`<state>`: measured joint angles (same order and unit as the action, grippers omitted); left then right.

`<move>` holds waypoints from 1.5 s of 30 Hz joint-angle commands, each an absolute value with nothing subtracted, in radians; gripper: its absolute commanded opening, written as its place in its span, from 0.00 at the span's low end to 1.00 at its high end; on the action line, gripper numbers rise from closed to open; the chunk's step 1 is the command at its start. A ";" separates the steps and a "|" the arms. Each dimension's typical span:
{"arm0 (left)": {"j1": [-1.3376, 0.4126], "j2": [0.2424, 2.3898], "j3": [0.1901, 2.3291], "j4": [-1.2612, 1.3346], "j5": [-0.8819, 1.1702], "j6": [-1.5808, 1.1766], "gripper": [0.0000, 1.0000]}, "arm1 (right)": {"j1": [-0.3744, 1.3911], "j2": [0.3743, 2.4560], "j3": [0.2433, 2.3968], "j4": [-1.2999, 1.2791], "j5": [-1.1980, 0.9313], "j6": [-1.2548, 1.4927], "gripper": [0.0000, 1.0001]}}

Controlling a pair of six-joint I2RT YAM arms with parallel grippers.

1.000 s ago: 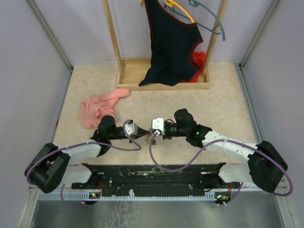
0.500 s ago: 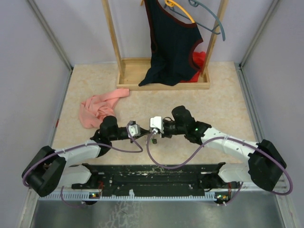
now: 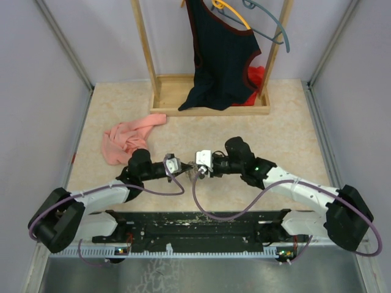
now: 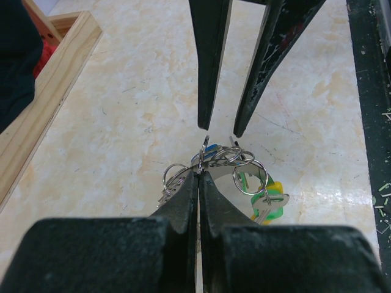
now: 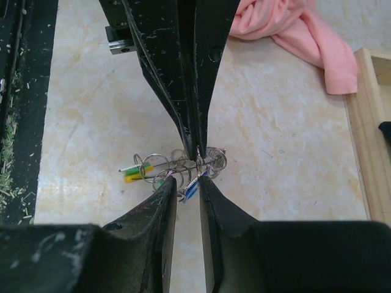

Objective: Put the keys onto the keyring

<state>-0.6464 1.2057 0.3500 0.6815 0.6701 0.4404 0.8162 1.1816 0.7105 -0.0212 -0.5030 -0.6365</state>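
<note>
1. Two arms meet nose to nose near the front middle of the table [image 3: 287, 131], fingertips nearly touching, with the whole key bundle right between them.
2. On the left gripper [image 4: 198, 178] the jaws are pressed fully together and pinch the thin wire of the keyring [image 4: 227, 157] right at the tips. The bundle looks like it dangles from that pinch, but I can't tell if its lowest bits touch the tabletop.
3. On the right gripper [image 5: 187, 182] the jaws are parted a little, just a narrow gap, and as far as I can see they've got hold of nothing. In the left wrist view its two tips sit just above the small rings [image 4: 250, 180] strung on the wire, one tip towards each side.
4. The keys [image 5: 190, 189] are all bunched on or around that wire. In the right wrist view, a blue head hangs in the gap between the right gripper's tips, and I can't tell if it touches either finger. A green head and the yellow-orange piece [image 5: 135, 173] poke out to one side.
5. Background stuff: a pink cloth [image 3: 125, 137] is crumpled on the table behind the left arm. A wooden rack [image 3: 208, 110] stands at the far edge with a dark top [image 3: 217, 61] hanging in it, well apart from the action.
</note>
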 commanded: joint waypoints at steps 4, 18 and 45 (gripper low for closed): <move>-0.649 1.184 0.343 0.716 0.669 0.427 0.01 | 0.799 1.126 0.654 0.078 -0.496 -0.628 0.23; -0.649 1.188 0.345 0.723 0.701 0.425 0.01 | 0.773 1.163 0.636 0.188 -0.521 -0.623 0.23; -0.649 1.188 0.348 0.725 0.710 0.428 0.01 | 0.773 1.170 0.686 0.135 -0.554 -0.610 0.00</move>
<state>-0.6464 1.1992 0.3489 0.6880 0.6922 0.4236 0.7811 1.1877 0.6235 0.1257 -0.5190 -0.6239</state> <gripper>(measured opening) 0.013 0.006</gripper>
